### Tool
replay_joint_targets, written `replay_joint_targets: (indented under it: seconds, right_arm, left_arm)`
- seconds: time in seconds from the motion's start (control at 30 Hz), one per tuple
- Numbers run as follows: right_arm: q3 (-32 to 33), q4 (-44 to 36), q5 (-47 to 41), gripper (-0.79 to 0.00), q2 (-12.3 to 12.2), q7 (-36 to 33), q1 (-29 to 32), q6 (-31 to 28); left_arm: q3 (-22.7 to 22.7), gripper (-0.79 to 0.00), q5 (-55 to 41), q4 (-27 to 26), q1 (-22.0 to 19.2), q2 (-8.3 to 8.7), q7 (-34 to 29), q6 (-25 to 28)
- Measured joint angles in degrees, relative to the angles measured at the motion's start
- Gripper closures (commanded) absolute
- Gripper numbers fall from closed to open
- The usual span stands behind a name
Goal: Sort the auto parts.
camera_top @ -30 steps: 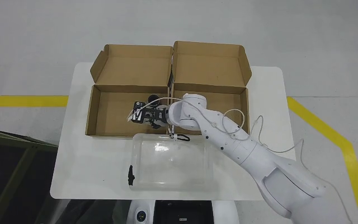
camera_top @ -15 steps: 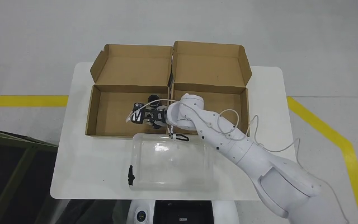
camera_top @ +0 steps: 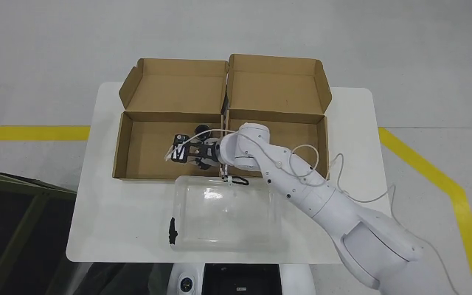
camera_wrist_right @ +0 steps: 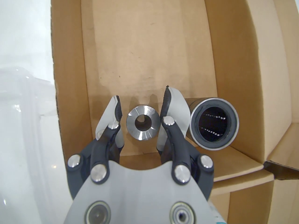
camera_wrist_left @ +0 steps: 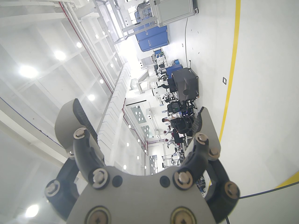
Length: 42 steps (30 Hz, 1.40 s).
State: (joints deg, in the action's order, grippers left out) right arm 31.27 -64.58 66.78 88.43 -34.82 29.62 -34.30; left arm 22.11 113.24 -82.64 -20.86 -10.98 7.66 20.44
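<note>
My right gripper (camera_top: 179, 150) is down inside the left cardboard box (camera_top: 144, 158), near that box's right end. In the right wrist view its fingers (camera_wrist_right: 116, 108) straddle a small steel bushing (camera_wrist_right: 143, 122) seen end-on. A thin gap shows on one side, so the right gripper (camera_wrist_right: 142, 108) is open around the bushing. A larger dark hollow cylinder (camera_wrist_right: 213, 123) with ball rows inside lies just beside it on the box floor (camera_wrist_right: 144, 47); its dark round end (camera_top: 200, 131) also shows from above. My left gripper (camera_wrist_left: 139, 108) points up into the room, open and holding nothing.
A second open cardboard box (camera_top: 295, 133) adjoins the first on the right. A clear plastic bin (camera_top: 225, 214) sits at the table's front, with a small black part (camera_top: 172, 232) at its left edge and a black loop (camera_top: 237, 181) at its back rim.
The right gripper has opened slightly wider inside the left box. Nothing else has moved.
</note>
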Motion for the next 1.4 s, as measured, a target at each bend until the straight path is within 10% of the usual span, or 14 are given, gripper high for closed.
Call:
replay_joint_targets:
  seconds: [0.83, 1.4]
  right_arm:
    - [25.47, -37.77, 2.61, -0.397, -9.39, 1.40, 23.40, -6.81]
    - [48.25, -49.22, 8.24, -0.514, -14.30, 18.37, 46.28, -10.00]
  left_arm:
    - [0.00, -0.785, 0.00, 0.00, 0.00, 0.00, 0.00, 0.00]
    - [0.00, -0.785, 0.00, 0.00, 0.00, 0.00, 0.00, 0.00]
